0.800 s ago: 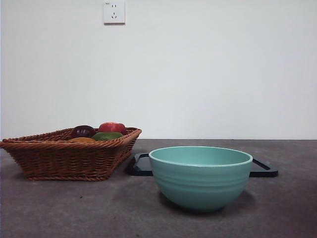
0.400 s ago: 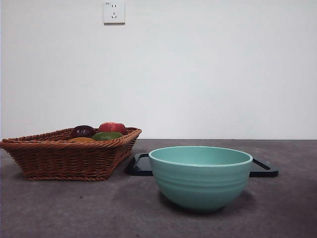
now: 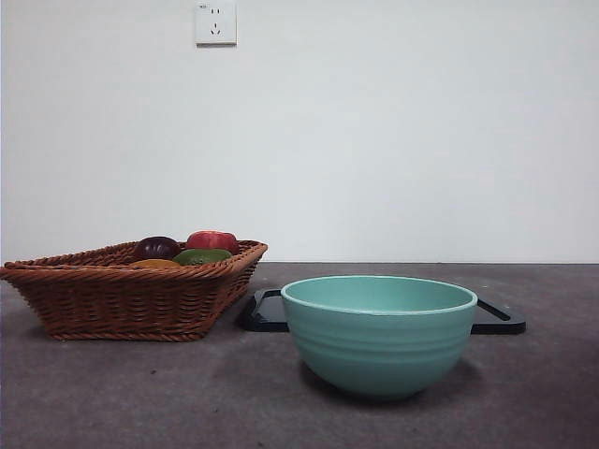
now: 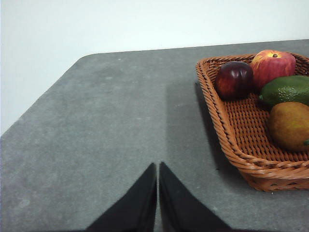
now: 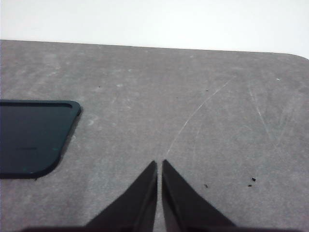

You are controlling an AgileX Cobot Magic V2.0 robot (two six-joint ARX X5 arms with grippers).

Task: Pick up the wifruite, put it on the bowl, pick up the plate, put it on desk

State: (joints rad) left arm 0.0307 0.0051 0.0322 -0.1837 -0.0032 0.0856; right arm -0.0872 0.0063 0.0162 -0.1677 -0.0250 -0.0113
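Grey-brown worktop point(image 3: 112, 393) carries a wicker basket point(image 3: 131, 299), the teal bowl point(image 3: 379, 332) in front of a dark plate point(image 5: 29, 137), and the wifruite point(image 4: 289, 125) inside the basket, well apart from both grippers. Left gripper point(image 4: 158, 166) and right gripper point(image 5: 159, 164) hang clenched, jaws holding nothing.

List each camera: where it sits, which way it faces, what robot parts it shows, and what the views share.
Front: low, at table height, facing the wall across the bowl and basket; no arm.
Left wrist: above the desk, facing that basket; left gripper shut.
Right wrist: above the desk, near the black tray; right gripper shut.
Shared with front: basket, tray.
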